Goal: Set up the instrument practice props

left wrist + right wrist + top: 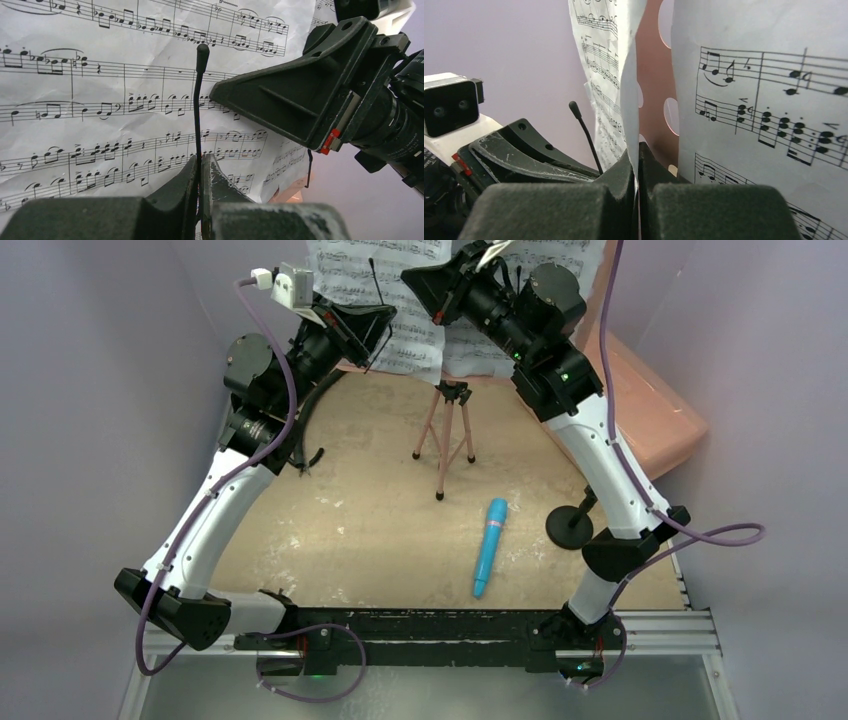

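Observation:
The pink perforated music stand [653, 75] stands on tripod legs [445, 435] at the back centre. Two white sheet-music pages [355, 270] [560, 260] lean on it. My left gripper [385, 320] [200, 162] is shut on the stand's thin black page-holder wire [198, 100] in front of the left page [100, 100]. My right gripper [425, 290] [638, 150] is shut on the inner edge of the left page [626, 75]; the right page [764, 100] is beside it. The blue toy microphone [490, 545] lies on the table. The black round-base mic stand [570, 525] stands to its right.
A large translucent pink box [650, 390] sits at the back right behind the right arm. A curved black hose [305, 425] lies by the left arm. Purple walls close in both sides. The two grippers are close together in front of the stand.

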Robot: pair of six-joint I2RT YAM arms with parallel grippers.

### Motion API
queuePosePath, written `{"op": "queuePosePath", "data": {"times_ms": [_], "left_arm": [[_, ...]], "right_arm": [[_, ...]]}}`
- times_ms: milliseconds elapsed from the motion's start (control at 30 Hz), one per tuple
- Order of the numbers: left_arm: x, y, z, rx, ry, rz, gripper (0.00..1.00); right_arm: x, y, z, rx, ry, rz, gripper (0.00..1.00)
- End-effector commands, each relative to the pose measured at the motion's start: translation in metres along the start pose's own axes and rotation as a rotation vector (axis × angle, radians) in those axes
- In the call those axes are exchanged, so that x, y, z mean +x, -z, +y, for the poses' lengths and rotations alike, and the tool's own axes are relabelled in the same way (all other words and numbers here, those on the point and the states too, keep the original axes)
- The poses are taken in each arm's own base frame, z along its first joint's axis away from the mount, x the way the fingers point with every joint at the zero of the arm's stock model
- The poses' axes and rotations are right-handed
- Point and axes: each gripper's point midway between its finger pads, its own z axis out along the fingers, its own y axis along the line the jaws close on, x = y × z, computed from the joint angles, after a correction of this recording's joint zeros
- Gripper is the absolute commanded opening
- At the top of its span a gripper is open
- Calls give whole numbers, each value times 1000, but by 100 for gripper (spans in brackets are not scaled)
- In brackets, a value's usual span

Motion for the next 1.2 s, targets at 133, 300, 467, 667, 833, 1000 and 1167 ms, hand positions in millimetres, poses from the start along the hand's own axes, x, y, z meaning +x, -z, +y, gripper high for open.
{"op": "queuePosePath", "data": {"times_ms": [133, 300, 467, 667, 833, 1000, 1167], "left_arm": [[-33, 6, -14, 27, -25, -100, 6], [-34, 6, -13, 18, -17, -106, 30], [-35, 8, -13, 14, -11, -110, 42], [-39, 13, -13, -1, -11, -122, 49], [-43, 17, -15, -1, -5, -131, 56], [-46, 24, -18, 3, 1, -145, 64], [-42, 31, -18, -5, 15, -137, 69]], "right_arm": [[-39, 9, 19, -40, 44, -93, 0], [-45, 14, 19, -30, 48, -116, 15], [-47, 17, 19, -25, 54, -121, 25], [-55, 23, 20, -12, 56, -141, 33], [-65, 31, 25, -12, 49, -159, 43], [-80, 43, 29, -7, 55, -202, 49], [-87, 59, 32, 3, 67, -222, 55]]}}
